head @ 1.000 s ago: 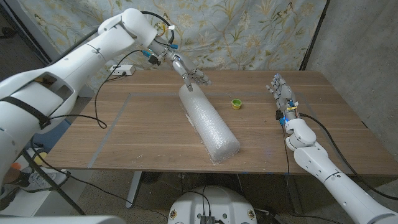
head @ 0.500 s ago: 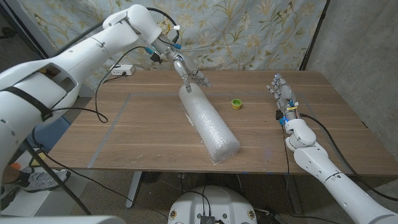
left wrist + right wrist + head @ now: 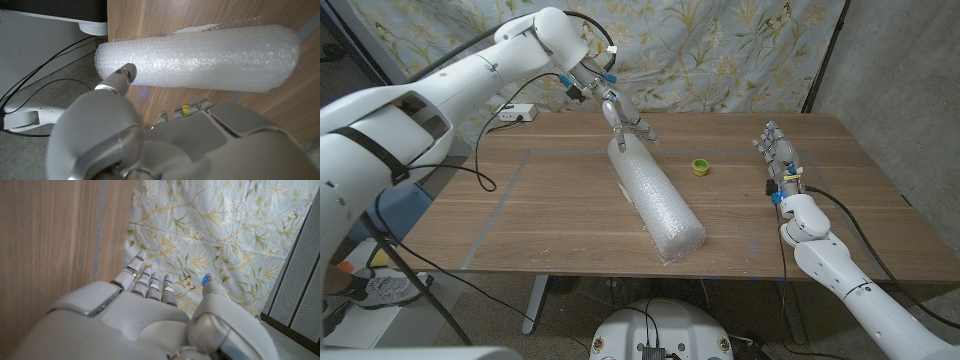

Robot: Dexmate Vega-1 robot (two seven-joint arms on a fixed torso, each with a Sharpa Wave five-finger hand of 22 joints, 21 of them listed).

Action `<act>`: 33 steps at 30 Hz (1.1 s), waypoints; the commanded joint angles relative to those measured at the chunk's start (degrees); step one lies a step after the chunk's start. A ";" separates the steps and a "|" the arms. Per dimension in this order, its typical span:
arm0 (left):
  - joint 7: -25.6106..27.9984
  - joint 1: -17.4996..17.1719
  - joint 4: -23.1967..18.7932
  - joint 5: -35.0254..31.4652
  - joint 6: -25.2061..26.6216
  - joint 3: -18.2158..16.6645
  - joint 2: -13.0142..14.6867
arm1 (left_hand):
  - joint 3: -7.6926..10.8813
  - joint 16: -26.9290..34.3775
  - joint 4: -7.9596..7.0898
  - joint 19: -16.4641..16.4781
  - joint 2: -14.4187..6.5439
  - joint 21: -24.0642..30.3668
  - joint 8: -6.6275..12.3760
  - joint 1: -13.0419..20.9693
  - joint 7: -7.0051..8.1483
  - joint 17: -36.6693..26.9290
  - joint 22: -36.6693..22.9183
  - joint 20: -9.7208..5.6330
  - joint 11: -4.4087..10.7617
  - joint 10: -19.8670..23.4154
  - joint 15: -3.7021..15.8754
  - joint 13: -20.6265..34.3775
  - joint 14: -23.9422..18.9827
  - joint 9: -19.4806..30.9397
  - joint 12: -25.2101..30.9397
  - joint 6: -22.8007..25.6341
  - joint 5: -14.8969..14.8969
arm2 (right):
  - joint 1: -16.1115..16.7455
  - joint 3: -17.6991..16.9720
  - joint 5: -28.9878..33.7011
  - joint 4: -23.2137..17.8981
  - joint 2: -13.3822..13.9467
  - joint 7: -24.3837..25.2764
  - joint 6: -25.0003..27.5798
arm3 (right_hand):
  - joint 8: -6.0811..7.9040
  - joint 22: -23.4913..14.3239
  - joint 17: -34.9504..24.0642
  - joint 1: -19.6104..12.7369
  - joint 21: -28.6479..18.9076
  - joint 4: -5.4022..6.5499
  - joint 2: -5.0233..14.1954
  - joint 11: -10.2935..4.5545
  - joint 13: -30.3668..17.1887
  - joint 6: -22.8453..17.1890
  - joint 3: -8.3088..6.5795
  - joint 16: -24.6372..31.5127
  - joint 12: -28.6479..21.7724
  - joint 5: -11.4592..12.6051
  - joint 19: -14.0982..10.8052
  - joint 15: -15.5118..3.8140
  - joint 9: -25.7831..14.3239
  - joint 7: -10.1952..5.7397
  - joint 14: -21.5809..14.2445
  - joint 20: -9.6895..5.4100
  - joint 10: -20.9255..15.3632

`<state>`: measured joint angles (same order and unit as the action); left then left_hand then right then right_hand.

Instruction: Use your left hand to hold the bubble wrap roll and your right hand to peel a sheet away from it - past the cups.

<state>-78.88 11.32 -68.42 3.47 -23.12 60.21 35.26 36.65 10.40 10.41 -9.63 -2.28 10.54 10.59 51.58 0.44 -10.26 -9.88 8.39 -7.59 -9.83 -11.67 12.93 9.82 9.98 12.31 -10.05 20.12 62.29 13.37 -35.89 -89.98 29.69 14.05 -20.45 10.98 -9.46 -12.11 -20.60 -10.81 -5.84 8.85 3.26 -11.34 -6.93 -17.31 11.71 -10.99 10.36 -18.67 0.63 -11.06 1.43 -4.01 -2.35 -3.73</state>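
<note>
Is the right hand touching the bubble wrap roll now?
No, the right hand stands near the table's right edge, far from the bubble wrap roll.

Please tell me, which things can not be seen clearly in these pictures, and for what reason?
- Whether the left hand touches the bubble wrap roll: in the head view the fingers overlap the roll's far end; cannot tell.
- The small yellow-green object: too small in the head view to identify, and mostly hidden behind the hand in the left wrist view.
- The roll's loose sheet edge: only partly visible in the left wrist view.
</note>
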 commanded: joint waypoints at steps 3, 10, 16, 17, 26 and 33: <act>0.80 -0.64 2.66 -4.53 -6.26 -0.47 -2.69 | -0.19 -0.03 -0.10 -1.35 -0.08 0.12 0.13 0.86 0.50 -0.28 -0.11 0.02 -0.01 -12.59 -0.41 0.28 10.24 0.33 0.02 -16.55 -0.09 | 1.38 -1.07 -0.57 -0.13 -0.31 0.80 -0.94 | -0.19 -0.33 -0.17 -0.31 0.05 -0.35 -0.06 0.15 -0.17 0.28 0.03 0.11 0.13 -0.27 0.38 -0.07 -0.18 0.12 0.45 0.08 0.60; 1.24 -1.57 2.59 -7.04 -7.91 -1.87 -3.52 | -0.25 0.00 -0.12 -1.47 -0.04 0.14 0.23 1.23 0.74 -0.28 -0.12 -0.02 0.15 -12.61 -0.40 0.31 10.32 0.34 0.10 -16.56 -0.14 | 1.64 -1.40 -1.15 0.11 -0.55 0.49 -1.35 | -0.15 -0.33 -0.17 -0.28 0.03 -0.36 -0.07 0.09 -0.17 0.33 0.04 0.14 0.10 -0.28 0.44 -0.04 -0.18 0.12 0.47 0.15 0.68; 1.42 -3.06 0.81 -7.55 -6.69 -3.03 -2.73 | -0.33 0.06 -0.16 -1.50 0.02 0.20 0.39 1.64 0.71 -0.28 -0.12 -0.08 0.35 -12.56 -0.40 0.34 10.33 0.34 0.22 -16.40 -0.22 | 0.45 -0.90 -0.91 1.13 -0.38 -0.55 -1.10 | -0.13 -0.33 -0.16 -0.25 0.02 -0.37 -0.13 0.02 -0.17 0.38 0.06 0.11 0.06 -0.28 0.47 -0.02 -0.18 0.13 0.61 0.22 0.71; 1.62 -3.40 0.11 -7.81 -6.52 -3.24 -2.36 | -0.34 0.07 -0.16 -1.50 0.02 0.20 0.41 1.68 0.71 -0.28 -0.12 -0.07 0.35 -12.57 -0.40 0.34 10.34 0.34 0.23 -16.37 -0.23 | 0.15 -0.77 -0.85 1.34 -0.32 -0.74 -0.95 | -0.13 -0.33 -0.16 -0.24 0.02 -0.37 -0.13 0.00 -0.17 0.39 0.06 0.11 0.06 -0.28 0.47 -0.02 -0.18 0.11 0.62 0.22 0.72; 6.58 -6.67 -7.05 -15.28 -6.94 -4.34 1.10 | -0.59 0.55 -0.23 -0.57 0.20 0.65 0.68 2.43 0.87 -0.29 -0.14 -0.25 0.66 -11.77 -0.09 0.39 9.27 0.34 0.72 -15.98 -0.43 | -1.36 0.11 -0.80 2.51 -0.27 -1.63 -0.03 | -0.06 -0.33 -0.16 -0.22 0.02 -0.39 -0.13 -0.02 -0.16 0.34 0.07 0.12 0.02 -0.28 0.56 -0.04 -0.17 0.17 0.68 0.20 0.75; 7.80 -7.86 -7.27 -16.09 -7.97 -5.04 0.84 | -0.79 0.61 -0.25 -0.28 0.41 0.74 0.85 2.74 0.98 -0.27 -0.14 -0.41 0.91 -11.56 -0.12 0.41 8.96 0.34 0.86 -15.60 -0.57 | -1.50 0.15 -1.14 2.97 -0.22 -1.94 0.04 | -0.02 -0.33 -0.16 -0.20 0.02 -0.39 -0.11 0.04 -0.16 0.34 0.07 0.15 -0.04 -0.28 0.62 -0.06 -0.17 0.15 0.69 0.19 0.71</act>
<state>-74.84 5.81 -72.66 -7.41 -29.66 56.35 35.12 35.93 10.41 10.18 -9.63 -1.82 10.87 10.86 53.55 0.83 -10.26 -9.88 8.39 -7.15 -9.83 -11.67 13.19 9.82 9.98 12.74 -9.84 19.68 61.79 13.02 -36.72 -88.22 29.36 12.84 -20.88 10.98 -9.45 -12.11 -20.60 -10.81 -6.00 8.85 3.05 -11.34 -6.63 -17.15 11.71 -10.99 10.36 -18.37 0.54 -11.06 1.74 -3.49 -2.05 -3.33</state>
